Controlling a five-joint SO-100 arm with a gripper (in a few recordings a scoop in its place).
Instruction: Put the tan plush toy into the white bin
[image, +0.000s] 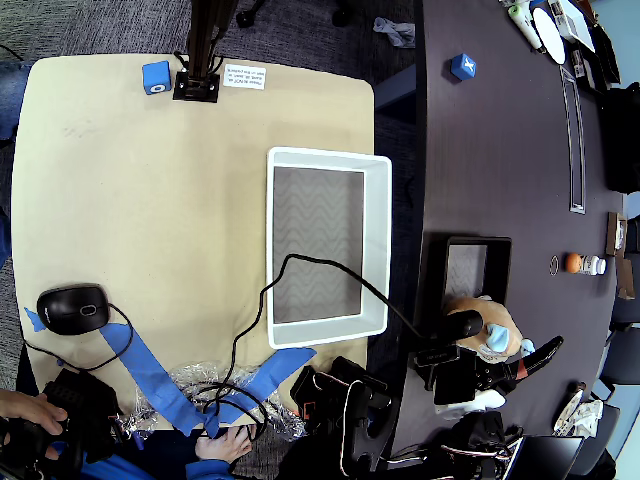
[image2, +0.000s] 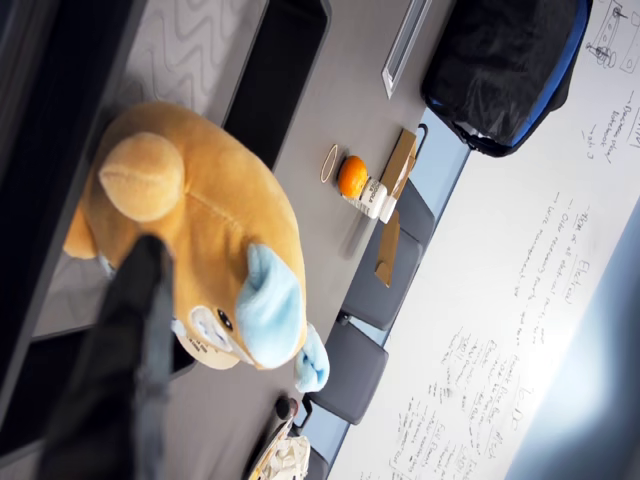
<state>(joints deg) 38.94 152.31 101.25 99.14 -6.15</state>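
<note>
Tan plush toy (image: 492, 325) in black bin (image: 470, 270), gripper (image: 480, 352) at it; grip state unclear. Grasp step; next lift, carry to white bin (image: 378, 240).

Tan plush toy (image: 487, 322) in black bin (image: 468, 270)

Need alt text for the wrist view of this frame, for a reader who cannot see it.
A tan plush toy with light blue patches lies in a black bin on a dark table, close to the camera, with a blurred dark gripper finger in front of it. Behind it sit an orange, a small white bottle and a whiteboard.
</note>
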